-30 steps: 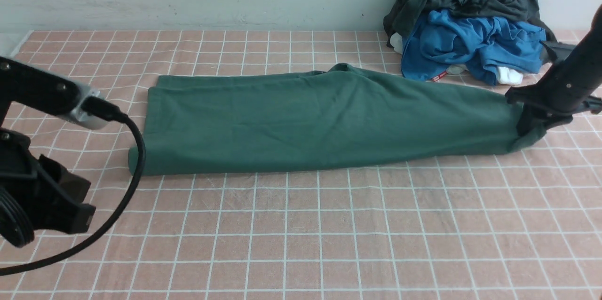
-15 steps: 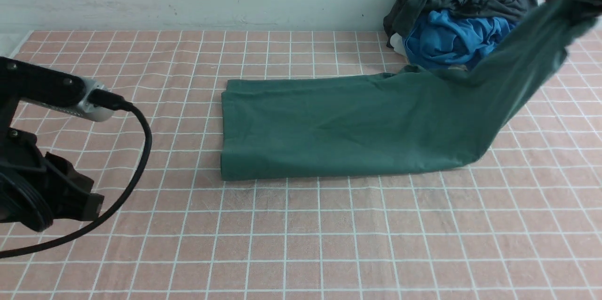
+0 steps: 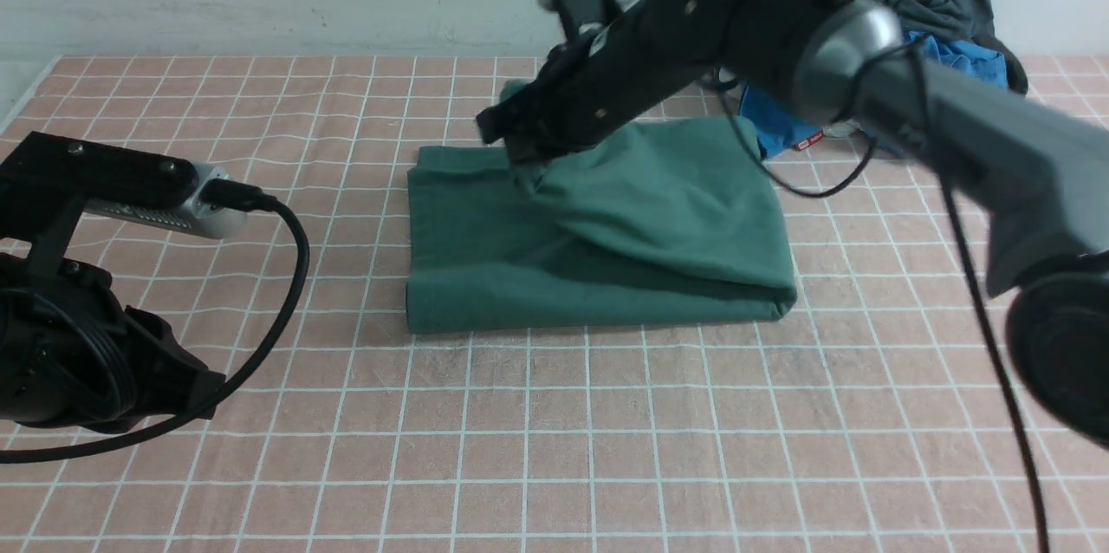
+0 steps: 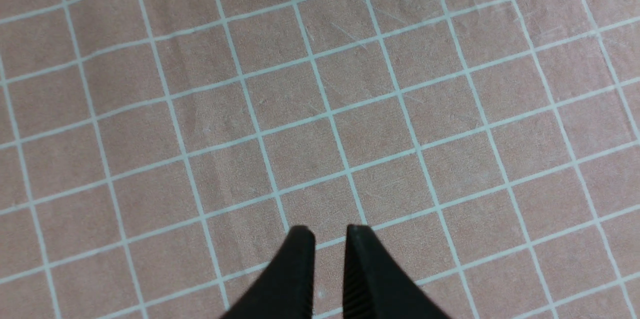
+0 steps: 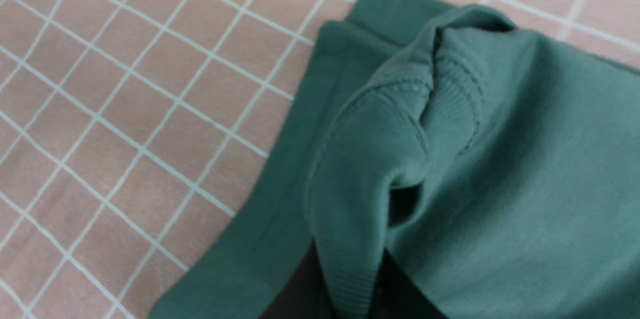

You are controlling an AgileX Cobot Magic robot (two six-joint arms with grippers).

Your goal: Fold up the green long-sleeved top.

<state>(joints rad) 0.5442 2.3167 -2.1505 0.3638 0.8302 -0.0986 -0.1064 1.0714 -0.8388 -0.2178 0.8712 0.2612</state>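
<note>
— Where's the green long-sleeved top (image 3: 606, 267)?
— Middle of the table (image 3: 606, 414), nearer its far edge, doubled over. The right gripper (image 3: 526, 170) pinches its ribbed edge above the left end.
— The left gripper (image 4: 327, 231)?
— By the left edge, jaws almost together, empty.
</note>
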